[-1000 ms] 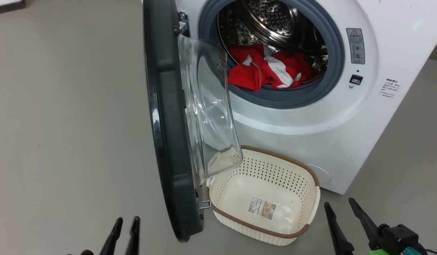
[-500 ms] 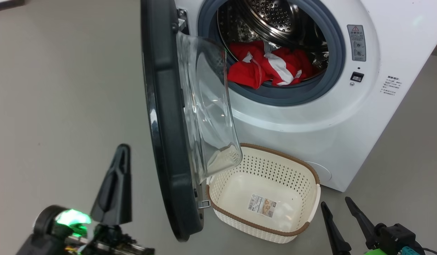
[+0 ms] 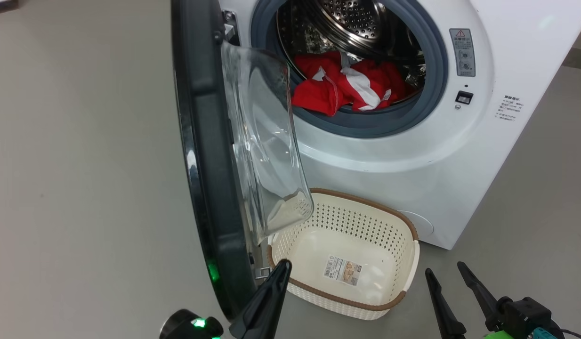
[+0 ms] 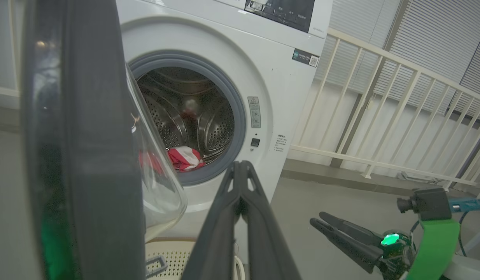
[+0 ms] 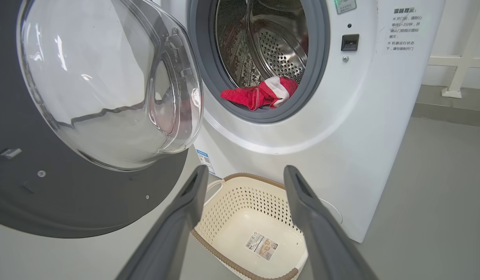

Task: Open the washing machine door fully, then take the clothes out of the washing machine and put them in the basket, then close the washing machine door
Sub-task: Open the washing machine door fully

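Black rim of the door (image 3: 201, 141) shows edge-on in the head view, so the door stands about square to the front of the washer (image 3: 413, 165), hinged on the robot's left. Its glass bowl points to the robot's right, over the left end of the basket (image 3: 356, 219).

I judge that the first step is in hand: the door is open, but perhaps not fully. The left gripper (image 4: 240, 167) has its fingers pressed together and holds nothing. It is low, just beside the door's bottom edge, on the glass side. The next move, I think, calls for a push on the inner face toward the left, below the bowl and clear of the basket.

The right gripper (image 5: 246, 171) hangs at the lower right, fingers apart and empty, aimed toward the basket and the drum mouth.

The clothes (image 3: 347, 89) lie inside the drum at its front lip, the heap stretched across the mouth. The basket is empty on the floor, close before the washer, its long axis about along the washer's front.
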Motion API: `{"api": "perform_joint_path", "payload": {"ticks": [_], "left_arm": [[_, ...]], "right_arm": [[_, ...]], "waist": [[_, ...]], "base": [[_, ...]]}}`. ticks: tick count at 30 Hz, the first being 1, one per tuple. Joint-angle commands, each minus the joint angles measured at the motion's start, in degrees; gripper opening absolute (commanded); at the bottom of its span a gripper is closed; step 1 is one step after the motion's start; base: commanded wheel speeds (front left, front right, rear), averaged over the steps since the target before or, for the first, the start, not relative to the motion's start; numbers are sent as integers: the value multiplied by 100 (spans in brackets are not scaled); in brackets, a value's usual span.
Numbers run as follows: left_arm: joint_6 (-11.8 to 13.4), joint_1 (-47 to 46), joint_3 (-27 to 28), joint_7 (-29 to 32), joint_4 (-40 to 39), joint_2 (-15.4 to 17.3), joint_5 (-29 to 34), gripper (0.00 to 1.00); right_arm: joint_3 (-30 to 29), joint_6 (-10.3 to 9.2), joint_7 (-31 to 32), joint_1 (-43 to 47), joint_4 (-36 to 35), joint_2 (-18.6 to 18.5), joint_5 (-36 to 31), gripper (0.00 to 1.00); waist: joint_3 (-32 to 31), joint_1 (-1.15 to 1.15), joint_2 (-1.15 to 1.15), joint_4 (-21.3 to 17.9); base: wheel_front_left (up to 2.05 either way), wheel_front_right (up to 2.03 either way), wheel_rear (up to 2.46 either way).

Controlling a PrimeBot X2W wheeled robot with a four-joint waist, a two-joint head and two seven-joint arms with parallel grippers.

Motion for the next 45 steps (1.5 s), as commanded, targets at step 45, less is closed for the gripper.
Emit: {"api": "perform_joint_path", "payload": {"ticks": [45], "left_arm": [[56, -474, 3422, -31, 1058, 8, -180, 0]], "right_arm": [[160, 42, -53, -503, -298, -150, -155, 100]], "waist": [[585, 0, 0, -121]], "base": [[0, 0, 0]]}}
